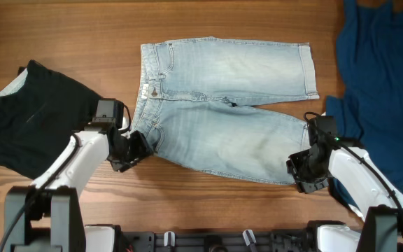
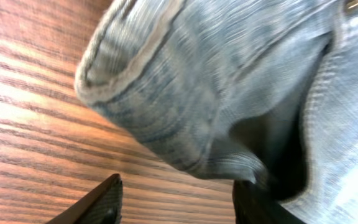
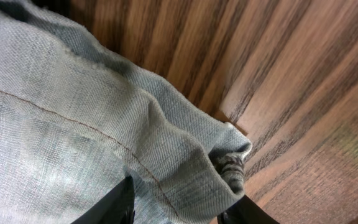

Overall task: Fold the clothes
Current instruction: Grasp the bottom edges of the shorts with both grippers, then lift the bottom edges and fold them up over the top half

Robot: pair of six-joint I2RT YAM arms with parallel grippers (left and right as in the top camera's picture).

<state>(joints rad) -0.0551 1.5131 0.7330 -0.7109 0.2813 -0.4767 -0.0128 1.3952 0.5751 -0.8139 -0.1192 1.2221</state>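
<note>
The pale light-blue denim shorts (image 1: 222,105) lie flat in the middle of the table, with the waistband to the left and the legs to the right. My left gripper (image 1: 135,148) is at the near waistband corner. In the left wrist view (image 2: 176,199) its fingers are apart with bare wood between them. The waistband corner (image 2: 216,93) is just ahead, and the right finger is at the cloth's edge. My right gripper (image 1: 303,173) is at the near leg's hem corner. In the right wrist view (image 3: 179,208) its fingers stand apart on either side of the bunched hem (image 3: 73,124).
A black garment (image 1: 33,119) lies at the left, close to my left arm. A plain dark blue cloth (image 1: 383,84) covers the right side, partly under my right arm. Wooden tabletop (image 1: 208,203) shows along the front edge.
</note>
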